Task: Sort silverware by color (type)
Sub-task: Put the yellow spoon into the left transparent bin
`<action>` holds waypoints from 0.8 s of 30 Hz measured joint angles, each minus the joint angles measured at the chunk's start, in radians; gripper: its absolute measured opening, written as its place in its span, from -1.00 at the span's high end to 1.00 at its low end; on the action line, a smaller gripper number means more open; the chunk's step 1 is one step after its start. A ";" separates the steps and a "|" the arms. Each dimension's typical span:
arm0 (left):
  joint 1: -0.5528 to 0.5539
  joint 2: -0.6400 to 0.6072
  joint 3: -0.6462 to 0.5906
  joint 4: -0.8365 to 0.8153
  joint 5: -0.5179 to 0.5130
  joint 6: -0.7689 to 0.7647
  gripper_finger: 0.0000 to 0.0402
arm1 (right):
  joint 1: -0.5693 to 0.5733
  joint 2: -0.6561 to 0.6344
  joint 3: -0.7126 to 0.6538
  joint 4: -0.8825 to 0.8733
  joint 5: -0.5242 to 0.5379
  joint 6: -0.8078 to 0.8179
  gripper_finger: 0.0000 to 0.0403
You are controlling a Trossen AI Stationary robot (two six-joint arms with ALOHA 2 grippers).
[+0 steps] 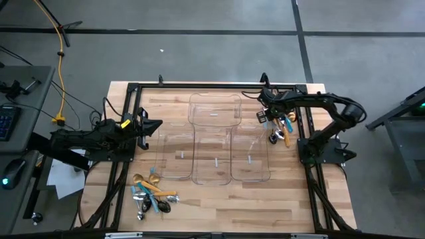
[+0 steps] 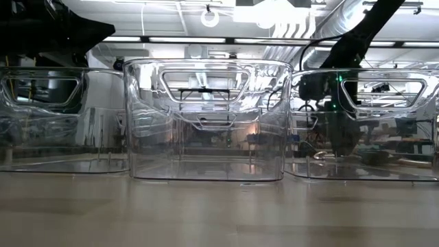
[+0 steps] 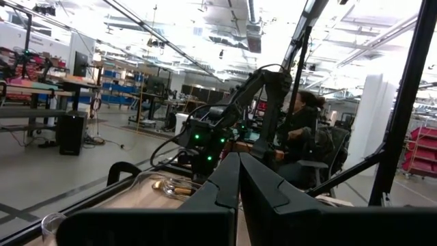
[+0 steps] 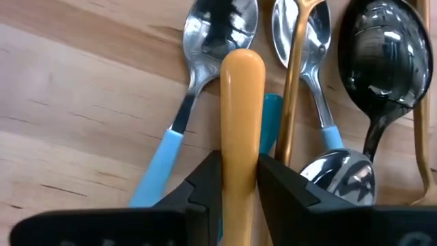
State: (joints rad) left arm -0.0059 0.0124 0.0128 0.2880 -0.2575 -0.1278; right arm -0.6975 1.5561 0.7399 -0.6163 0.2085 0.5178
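Still loose between the right pincer's (image 4: 239, 181) dark fingers, an orange-handled utensil (image 4: 241, 130) is lying on the wooden tabletop (image 4: 75, 102), beside two light-blue-handled spoons (image 4: 205, 41), a dark spoon (image 4: 379, 61) and a gold piece (image 4: 295, 82). Seen from above, that pincer (image 1: 277, 121) is hovering at the far right, beside the clear trays (image 1: 214, 143), while more silverware (image 1: 151, 194) is lying in a pile near the front left. Left pincer (image 1: 158, 125) is waiting fully closed and empty at the left.

High cam looks straight down on the whole table (image 1: 219, 206); low cam sits at tabletop level, facing the clear trays (image 2: 206, 120) close up. Left wrist cam looks level across to the right arm (image 3: 252, 96); right wrist cam points down, tight on the spoons (image 4: 212, 34).
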 joint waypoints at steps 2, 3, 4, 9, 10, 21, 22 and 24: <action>0.000 0.000 0.000 0.000 0.000 0.000 0.98 | 0.000 0.008 0.002 0.000 0.001 -0.001 0.61; 0.000 0.000 0.000 0.000 0.000 0.000 0.98 | 0.000 0.009 0.002 0.000 0.001 -0.002 0.62; 0.000 0.000 0.000 0.000 0.000 0.000 0.98 | 0.000 0.010 0.002 0.000 0.001 -0.002 0.64; 0.000 0.000 0.000 0.000 0.000 0.000 0.98 | 0.000 0.005 0.001 0.002 0.001 -0.017 0.80; 0.000 0.000 0.000 0.000 0.000 0.000 0.98 | 0.000 0.003 0.001 0.003 0.001 -0.022 0.80; 0.000 0.000 0.000 0.001 0.000 0.000 0.98 | 0.000 -0.059 -0.005 0.005 -0.001 -0.047 0.80; 0.000 0.000 0.000 0.001 0.000 0.000 0.98 | 0.000 -0.067 -0.005 0.005 -0.002 -0.048 0.80; 0.000 0.000 0.000 0.001 0.000 0.000 0.98 | 0.000 -0.085 -0.005 0.005 -0.003 -0.048 0.80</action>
State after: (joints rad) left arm -0.0059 0.0126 0.0128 0.2886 -0.2576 -0.1276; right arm -0.6979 1.4715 0.7349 -0.6109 0.2058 0.4698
